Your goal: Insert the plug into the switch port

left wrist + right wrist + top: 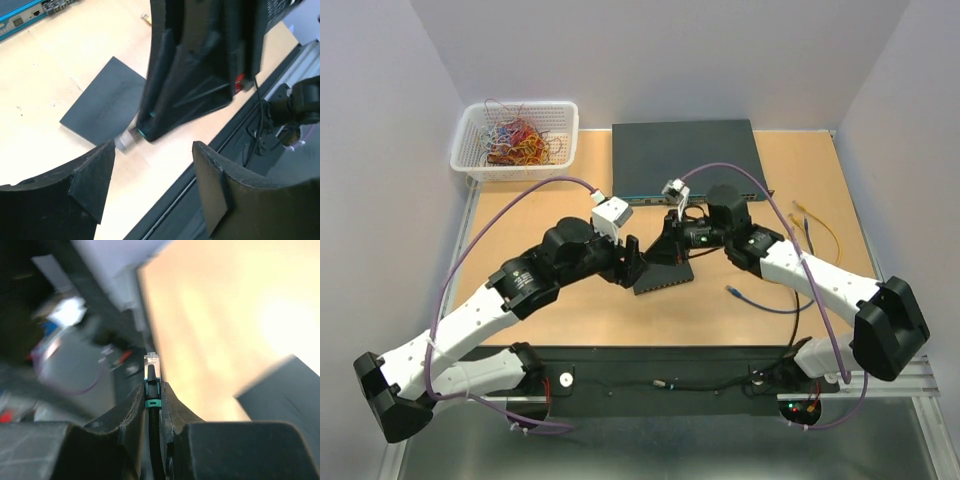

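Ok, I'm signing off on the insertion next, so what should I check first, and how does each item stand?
1. Grip on plug by right gripper, tip protruding: ok.
2. Seating of small switch, flat on table: ok.
3. Bracing of small switch by left gripper: not ok, open and empty.
4. Alignment of plug with a port: not ok, plug still high above the table.
5. Latch side of plug: cannot tell.

Clear plug (152, 360) with teal boot (152, 390), black cable (154, 440).

On my tan table (610, 320), white basket (468, 162) of tangled coloured wires (520, 140) sits back left, yellow cable (820, 225) far right, loose blue-tipped cable (732, 291) near it.
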Controlling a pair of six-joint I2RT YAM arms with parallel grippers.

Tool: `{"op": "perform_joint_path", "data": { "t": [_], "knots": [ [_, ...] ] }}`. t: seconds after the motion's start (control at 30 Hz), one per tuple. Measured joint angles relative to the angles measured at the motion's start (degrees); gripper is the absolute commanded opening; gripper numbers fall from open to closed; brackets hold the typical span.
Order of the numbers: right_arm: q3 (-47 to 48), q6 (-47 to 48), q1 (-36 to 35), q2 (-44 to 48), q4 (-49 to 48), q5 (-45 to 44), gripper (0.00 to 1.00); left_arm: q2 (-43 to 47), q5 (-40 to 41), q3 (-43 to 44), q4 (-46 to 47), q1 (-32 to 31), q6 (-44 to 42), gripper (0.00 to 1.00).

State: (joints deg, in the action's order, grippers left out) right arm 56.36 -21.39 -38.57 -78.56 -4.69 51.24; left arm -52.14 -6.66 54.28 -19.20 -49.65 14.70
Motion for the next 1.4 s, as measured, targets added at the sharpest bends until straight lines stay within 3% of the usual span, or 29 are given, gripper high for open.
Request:
{"op": "perform_joint_path", "data": {
  "t": [0.33,0.47,0.63,1.0,1.4],
  "knots": [
    [-12.3,-6.8,-0.4,9.0,3.3,-48.3,0.01,-6.1,6.9,-6.6,6.5,1.5,4.0,0.75],
    [-12.5,-8.3,-0.4,8.0,5.0,-60.4,0.00,-10.4,8.0,-12.1,11.6,4.2,7.1,0.74],
    [-12.5,-10.6,-0.2,-0.1,6.9,-71.4,0.00,-18.2,8.9,-16.0,17.9,6.6,10.8,0.73],
    [-12.3,-14.9,0.3,-12.9,9.0,-76.1,0.00,-24.8,9.3,-17.9,27.9,7.5,14.2,0.72],
    [-7.8,-15.5,-0.2,-19.8,-0.4,-64.7,0.00,-24.9,10.3,-23.6,32.3,9.1,19.1,0.71]
  ]
}}
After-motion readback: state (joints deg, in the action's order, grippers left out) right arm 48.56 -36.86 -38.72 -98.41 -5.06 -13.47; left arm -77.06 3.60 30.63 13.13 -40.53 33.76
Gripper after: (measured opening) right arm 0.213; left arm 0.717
